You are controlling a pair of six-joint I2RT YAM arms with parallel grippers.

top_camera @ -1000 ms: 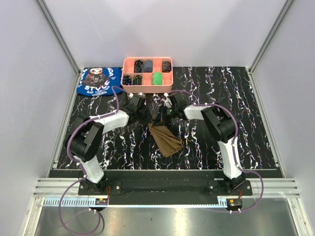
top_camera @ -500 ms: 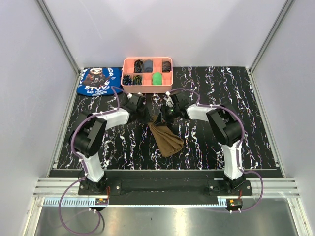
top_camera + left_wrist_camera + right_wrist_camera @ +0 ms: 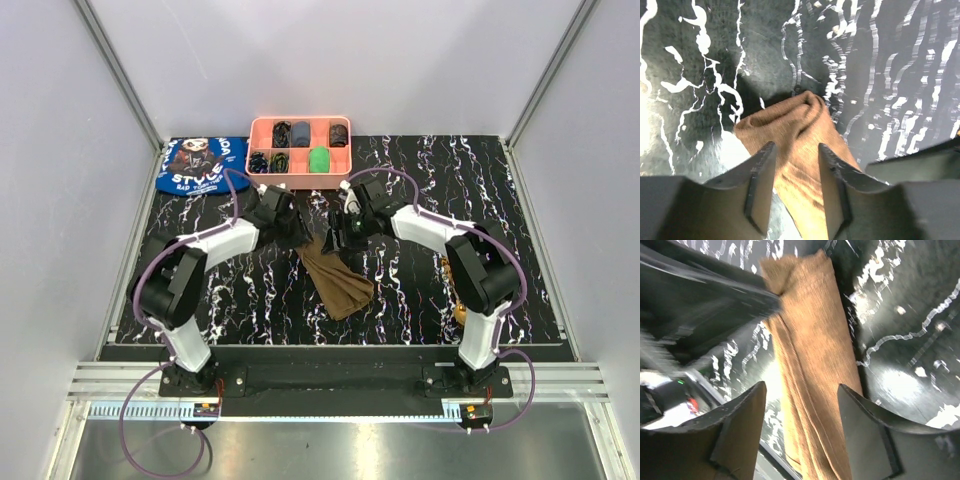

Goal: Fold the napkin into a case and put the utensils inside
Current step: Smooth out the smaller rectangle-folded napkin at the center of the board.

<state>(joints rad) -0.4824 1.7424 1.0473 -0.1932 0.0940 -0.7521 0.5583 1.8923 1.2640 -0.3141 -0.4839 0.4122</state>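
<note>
The napkin [image 3: 338,280] is an olive-brown cloth folded into a narrow strip, lying slantwise at the middle of the table. My left gripper [image 3: 298,234] hovers over its far end, open. In the left wrist view the napkin [image 3: 790,122] lies under the left gripper [image 3: 796,150], free of both fingers. My right gripper [image 3: 336,236] is open just right of that end. In the right wrist view the napkin [image 3: 812,340] runs lengthwise between the spread fingers of the right gripper [image 3: 801,390]. Small gold-brown bits of the utensils [image 3: 444,266] peek out beside the right forearm, mostly hidden.
A pink compartment tray [image 3: 300,182] with dark and green items stands at the back centre. A blue printed cloth [image 3: 200,166] lies to its left. The left arm's dark body [image 3: 710,295] crowds the right wrist view. Grey walls close in both sides.
Both grippers have opened and let go of the napkin's far end, which now lies flat. The right arm has swung outward to the right, uncovering gold bits beside it.
</note>
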